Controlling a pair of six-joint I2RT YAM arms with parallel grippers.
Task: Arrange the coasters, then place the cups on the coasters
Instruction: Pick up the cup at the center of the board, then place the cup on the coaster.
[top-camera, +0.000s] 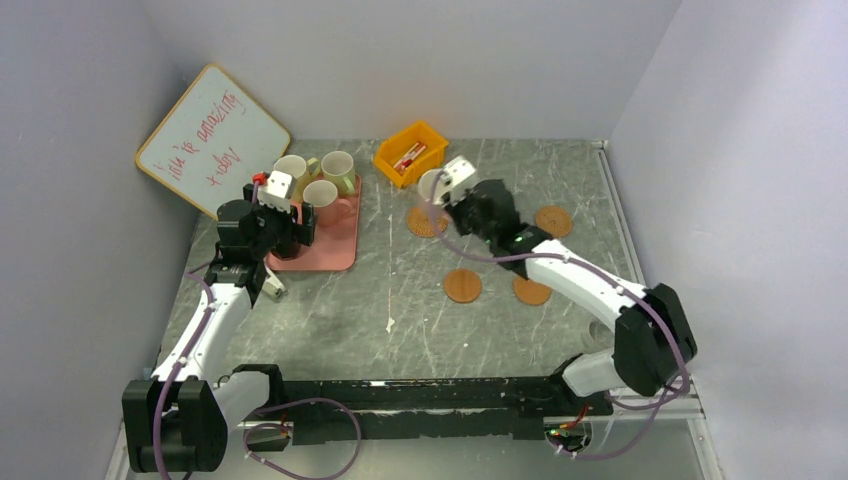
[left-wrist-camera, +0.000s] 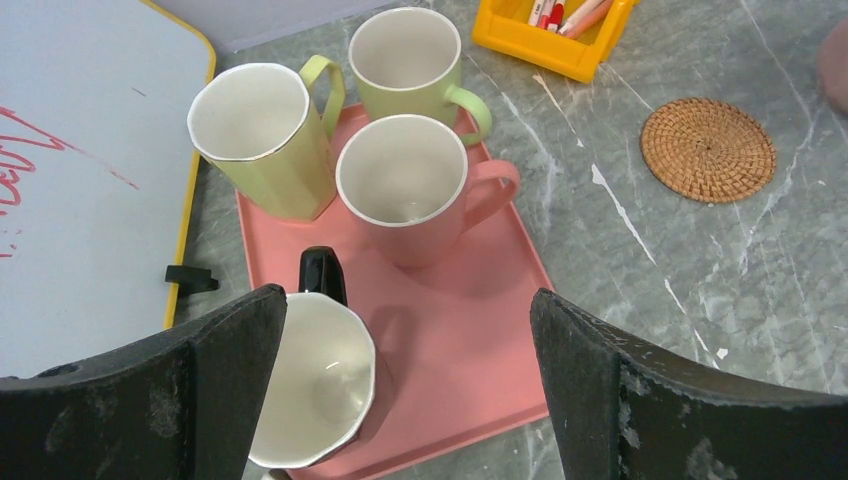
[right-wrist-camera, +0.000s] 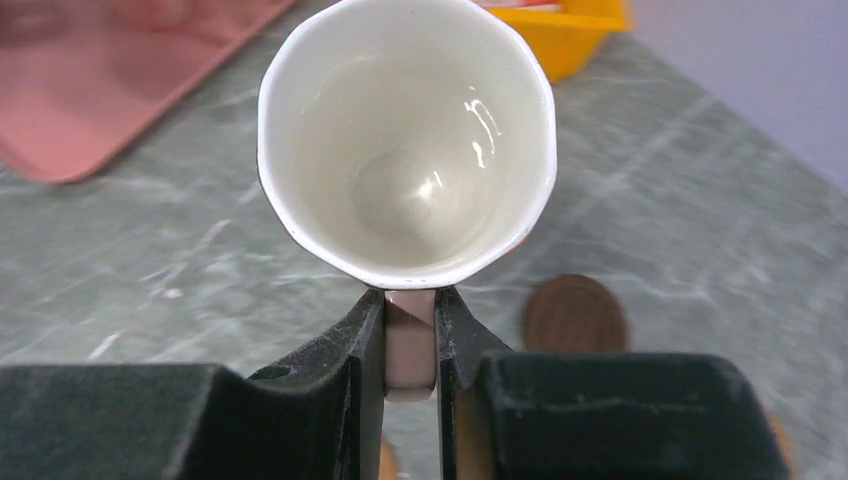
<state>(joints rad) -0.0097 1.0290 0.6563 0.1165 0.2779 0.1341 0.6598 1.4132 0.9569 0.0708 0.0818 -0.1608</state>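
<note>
Handle first: my right pincer is pinched narrow on the pink handle of the held cup, so the mug hangs upright with its mouth toward my wrist camera and can go down flat. Seen from above it hangs by the woven coaster, which I judge it is only passing. Whether it sits squarely over the disc I cannot tell.

My left pincer stands wide and holds nothing. It hovers over the pink tray, ready for one of the four mugs there: the green cups, a pink cup and the black cup.

Three plain coasters lie spread well apart, leaving room for a mug on each. The dark coaster shows blurred below the held cup, yet I cannot find it from overhead; my right arm probably covers it. My left finger cuts off part of the black cup.
</note>
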